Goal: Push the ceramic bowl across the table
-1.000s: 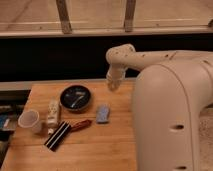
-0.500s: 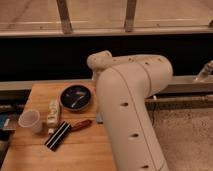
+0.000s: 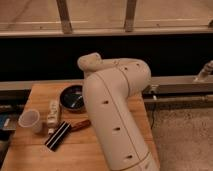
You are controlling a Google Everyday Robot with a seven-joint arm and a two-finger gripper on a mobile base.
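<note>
End effector out of sight: it is hidden somewhere behind the bulky white arm point(image 3: 116, 112) that fills the middle of the view, so whether it is apart or together cannot be told. And there's the bowl point(image 3: 71, 98), sitting on the far half of the wooden counter point(image 3: 32, 152), just left of the arm, its right edge covered by that white casing. It is round and shallow, dark blue-black inside with pale streaks across the bottom and a thin brownish rim. Just beside it, front-left, lies a small pale packet point(image 3: 52, 111). Further left stands a translucent white cup point(image 3: 30, 120), apart from the bowl. Nearer the front lies a black box with pale stripes point(image 3: 58, 135), with a reddish-brown item point(image 3: 80, 125) beside it, against the arm's outline.
</note>
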